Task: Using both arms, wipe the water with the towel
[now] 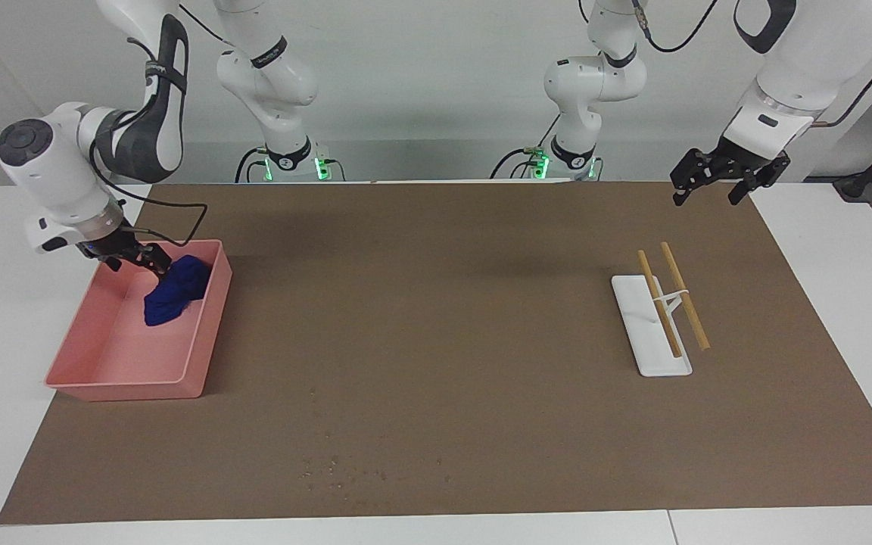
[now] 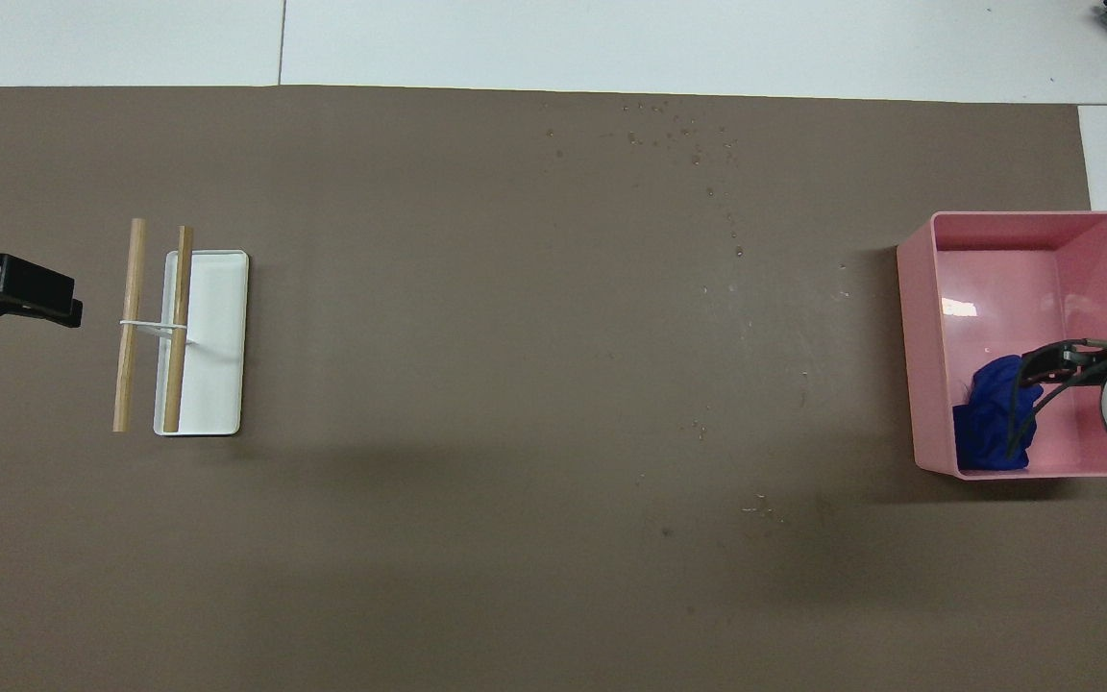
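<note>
Blue towel (image 1: 175, 291) sits bunched in the pink bin (image 1: 103, 378), in the corner nearest the robots, on the side toward the middle of the surface (image 1: 436, 341). Part of it is drawn up toward the bin's rim. In the overhead view the towel (image 2: 991, 423) sits against the bin's (image 2: 919, 336) near wall.

Right pincer (image 1: 150, 260) is above the towel in the bin, fingers open, holding nothing. The right arm (image 1: 57, 166) comes in over the bin from the right arm's end of the surface. In the overhead view the right pincer's (image 2: 1044, 367) tips and cable show over the towel, with its white housing at the frame edge.

Bin stands on the brown mat at the right arm's end.

Left pincer (image 1: 716, 185) hangs in the air over the mat's edge at the left arm's end, fingers spread apart, holding nothing; the left arm waits. In the overhead view the left pincer (image 2: 35, 298) shows at the frame edge, just beside the sticks.

White tray (image 1: 644, 341) lies on the mat toward the left arm's end, two wooden sticks (image 1: 682, 295) leaning across a small white rack on it.

Small water droplets (image 1: 345, 469) are scattered on the mat farther from the robots than the bin, toward the middle; in the overhead view the droplets (image 2: 669, 130) show near the mat's top edge.
</note>
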{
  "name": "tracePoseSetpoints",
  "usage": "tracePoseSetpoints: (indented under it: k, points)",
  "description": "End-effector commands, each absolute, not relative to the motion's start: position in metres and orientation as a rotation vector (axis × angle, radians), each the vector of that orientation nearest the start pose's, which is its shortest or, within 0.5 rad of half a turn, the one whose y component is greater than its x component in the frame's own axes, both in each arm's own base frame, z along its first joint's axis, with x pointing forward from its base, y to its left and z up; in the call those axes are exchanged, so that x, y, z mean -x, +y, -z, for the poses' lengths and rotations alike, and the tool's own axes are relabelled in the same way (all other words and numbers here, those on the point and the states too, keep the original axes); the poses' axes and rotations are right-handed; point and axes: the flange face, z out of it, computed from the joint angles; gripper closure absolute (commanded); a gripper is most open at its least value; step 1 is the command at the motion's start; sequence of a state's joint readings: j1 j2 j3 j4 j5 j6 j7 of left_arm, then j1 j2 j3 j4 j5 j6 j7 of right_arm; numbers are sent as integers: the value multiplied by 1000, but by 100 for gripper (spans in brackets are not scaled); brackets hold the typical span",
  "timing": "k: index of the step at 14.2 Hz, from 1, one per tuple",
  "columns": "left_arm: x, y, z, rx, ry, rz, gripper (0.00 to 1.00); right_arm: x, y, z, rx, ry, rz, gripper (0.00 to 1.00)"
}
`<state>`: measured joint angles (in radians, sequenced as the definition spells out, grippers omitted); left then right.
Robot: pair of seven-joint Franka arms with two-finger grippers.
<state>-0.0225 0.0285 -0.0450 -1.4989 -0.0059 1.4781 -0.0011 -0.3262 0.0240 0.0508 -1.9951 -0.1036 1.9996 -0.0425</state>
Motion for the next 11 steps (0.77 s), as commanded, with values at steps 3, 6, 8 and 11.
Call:
tracePoseSetpoints:
  k: [3,6,8,11]
  points:
    - [-547,-41,-635,3156,91,-67,0,-543,-86,-513,3174,316,-65,1]
    - [-545,-39,-634,3156,89,-69,0,-549,-21,-552,3144,370,-84,1]
    - [-545,-39,-633,3156,89,-71,0,-553,19,-576,3144,399,-57,1]
    - [-544,-37,-628,3155,86,-88,0,-566,37,-614,3147,390,-20,1]
